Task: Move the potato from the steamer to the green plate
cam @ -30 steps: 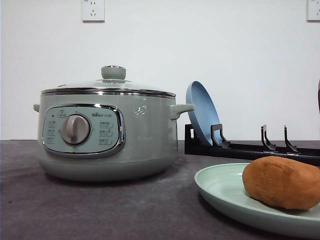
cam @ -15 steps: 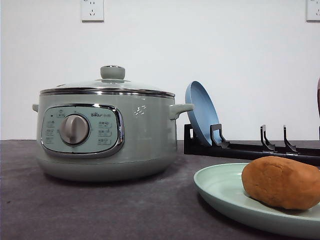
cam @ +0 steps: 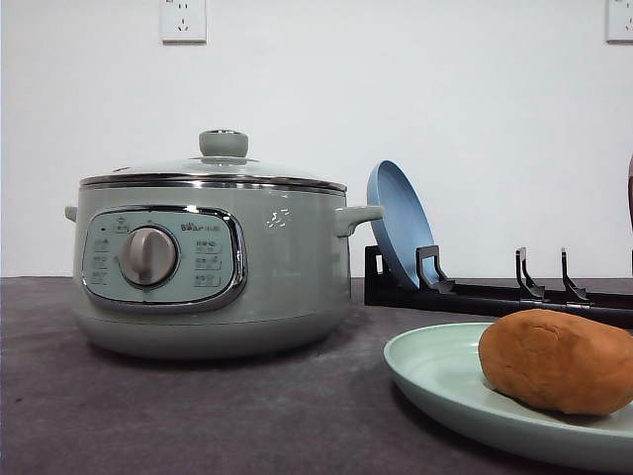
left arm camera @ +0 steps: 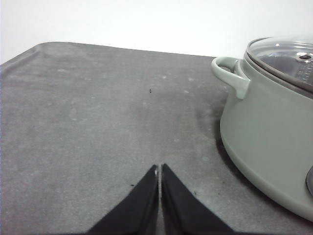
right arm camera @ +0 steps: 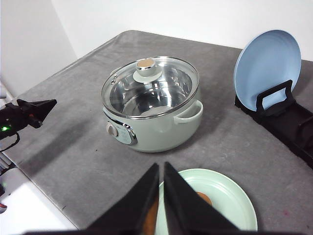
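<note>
Grey felt-like tabletop (cam: 198, 416), white wall behind with a socket (cam: 183, 20) high up. Potato (cam: 556, 361): orange-brown, oblong lump, matte and slightly rough skin, lying on its side on the green plate (cam: 435, 381) at front right. It touches the plate floor and is much smaller than the plate. Green plate is pale mint, glossy, shallow, with a raised rim, flat on the table, right of and nearer than the steamer (cam: 213, 262).

Steamer: sage-green round pot, chrome-rimmed panel with a silver dial (cam: 148, 256), side handles, glass lid (cam: 223, 166) seated on top with its knob up. In the right wrist view its steel interior (right arm camera: 146, 95) shows through the lid.

Blue plate (cam: 398, 223) stands on edge in a black rack (cam: 495, 292) behind the green plate.

Left gripper (left arm camera: 159, 171): jaws closed together, holding nothing, low over bare table beside the steamer's handle (left arm camera: 230, 76). Right gripper (right arm camera: 161, 170): jaws closed, empty, above the green plate's near rim (right arm camera: 244, 210).
</note>
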